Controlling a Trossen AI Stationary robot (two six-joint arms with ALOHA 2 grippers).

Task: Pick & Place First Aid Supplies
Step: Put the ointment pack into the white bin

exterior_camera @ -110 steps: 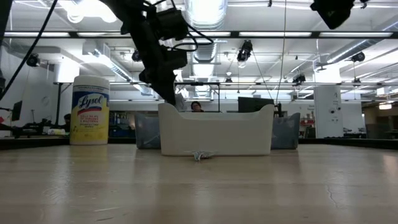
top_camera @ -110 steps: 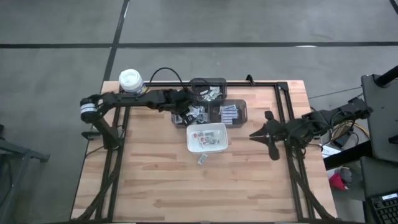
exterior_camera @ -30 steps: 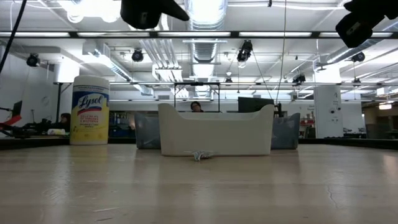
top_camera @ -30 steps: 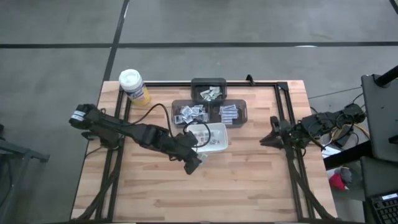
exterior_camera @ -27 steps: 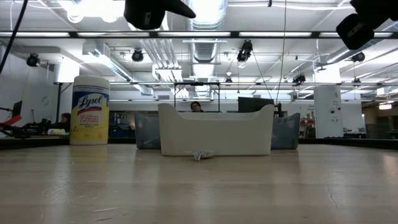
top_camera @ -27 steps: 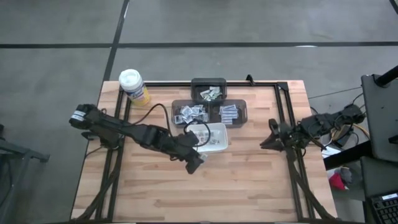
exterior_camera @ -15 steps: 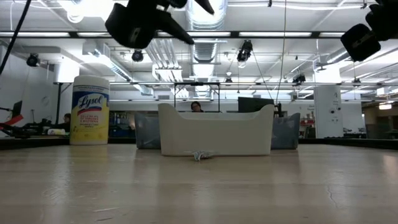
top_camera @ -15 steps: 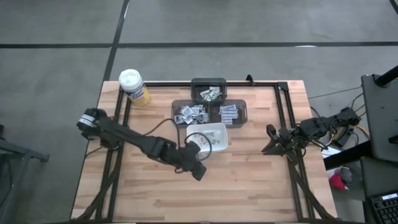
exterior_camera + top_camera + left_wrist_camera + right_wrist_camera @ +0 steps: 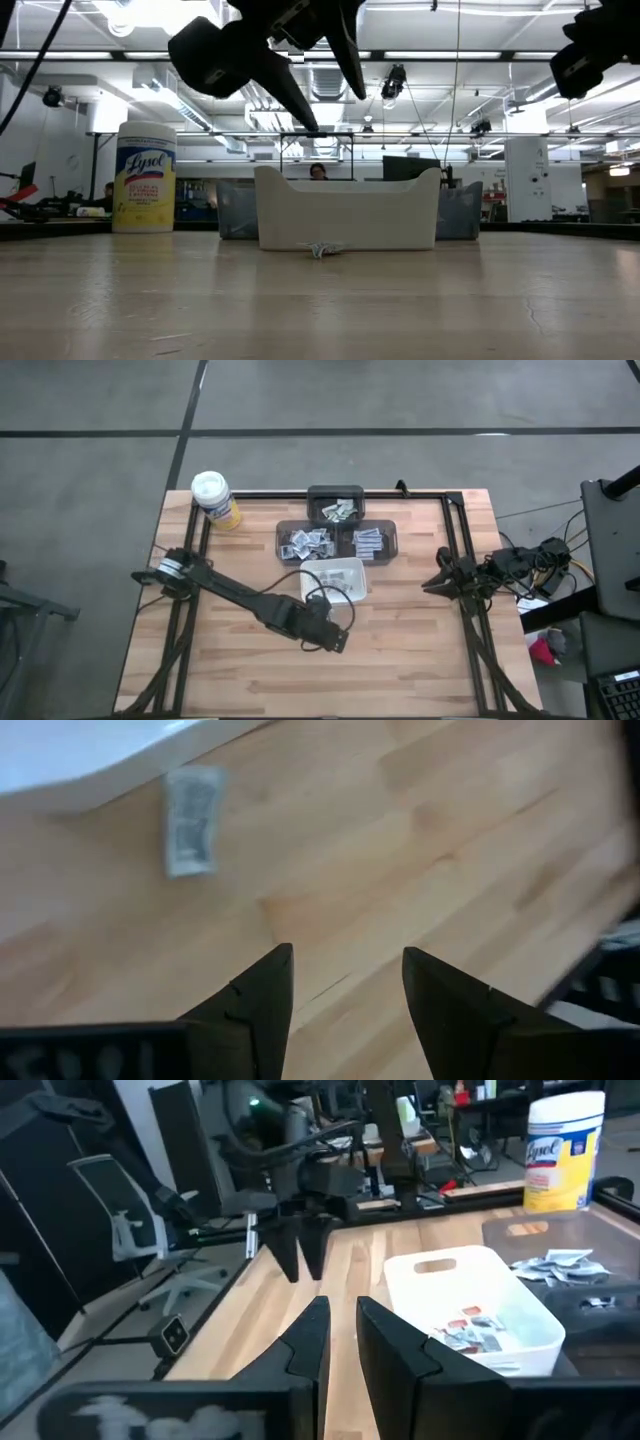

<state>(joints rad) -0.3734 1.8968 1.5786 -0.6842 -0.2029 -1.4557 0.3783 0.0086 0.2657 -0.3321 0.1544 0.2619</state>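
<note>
Left pincer (image 9: 338, 643) hangs released over the bench (image 9: 240, 670), one stray packet (image 9: 190, 820) lying just outside the white dish (image 9: 352, 593).

From above, the left arm covers that packet; only its wrist view and the low view show it, beside the dish's near wall, print too blurred to read. More packets lie in the dish and in the three dark bins (image 9: 336, 525) behind it. The right pincer (image 9: 438, 584) waits at the bench's right side, fingers close together with a slim gap, nothing between them. Since a second ago the left arm has swung from the dish's corner out past the packet, and the right pincer has barely shifted.
</note>
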